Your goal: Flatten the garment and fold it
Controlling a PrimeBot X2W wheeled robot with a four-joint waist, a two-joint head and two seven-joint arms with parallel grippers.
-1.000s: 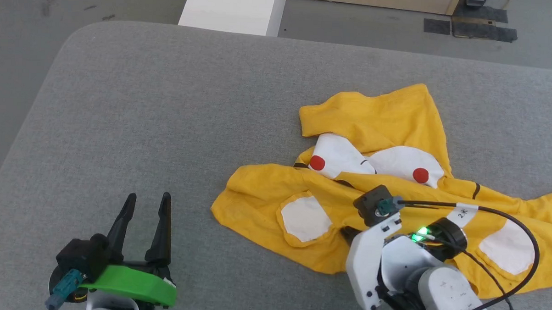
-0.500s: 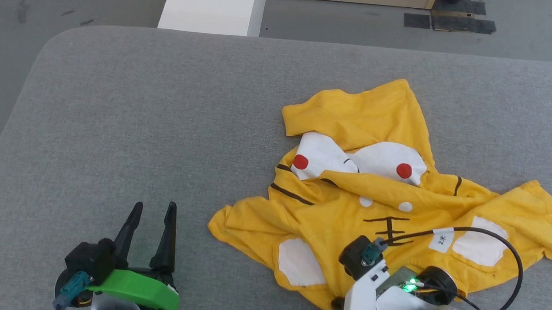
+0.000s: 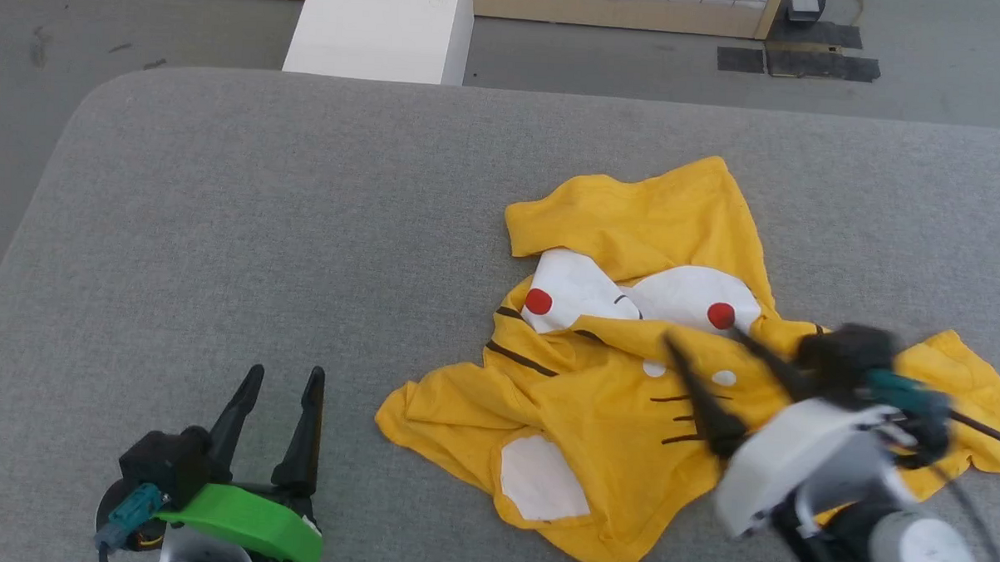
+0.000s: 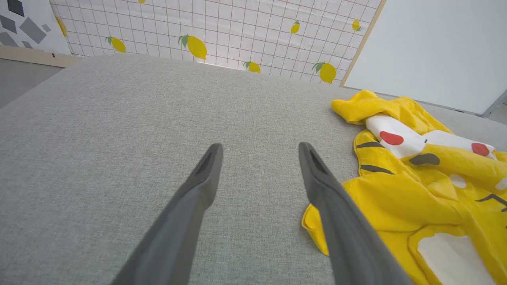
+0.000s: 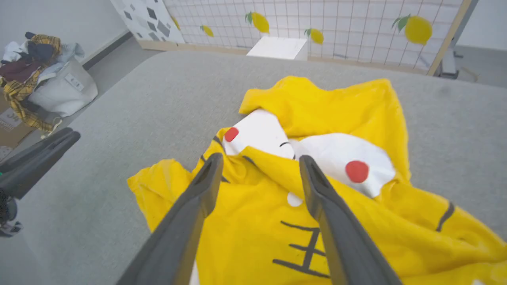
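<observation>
The garment (image 3: pixel 629 402), a bright yellow T-shirt with white patches, red dots and black lines, lies crumpled on the right half of the grey padded table (image 3: pixel 302 224). My right gripper (image 3: pixel 702 336) hovers over its middle, blurred, jaws spread and empty; in the right wrist view the same gripper (image 5: pixel 258 160) points at the garment (image 5: pixel 317 221) and its white patches. My left gripper (image 3: pixel 284 377) rests open at the lower left, over bare table to the left of the cloth. The left wrist view has that gripper (image 4: pixel 259 147) with the garment's edge (image 4: pixel 396 190) just right of it.
A white box (image 3: pixel 380 27) stands on the floor beyond the table's far edge. A wooden-framed lemon-print grid panel (image 5: pixel 356 27) closes the back. A laundry basket (image 5: pixel 51 87) heaped with clothes sits off the table's left side. Bare table spreads across the left half.
My right gripper opened, let go of the garment and swung up to the right. The cloth it had dragged toward me now lies slack. The head camera shifted slightly.
</observation>
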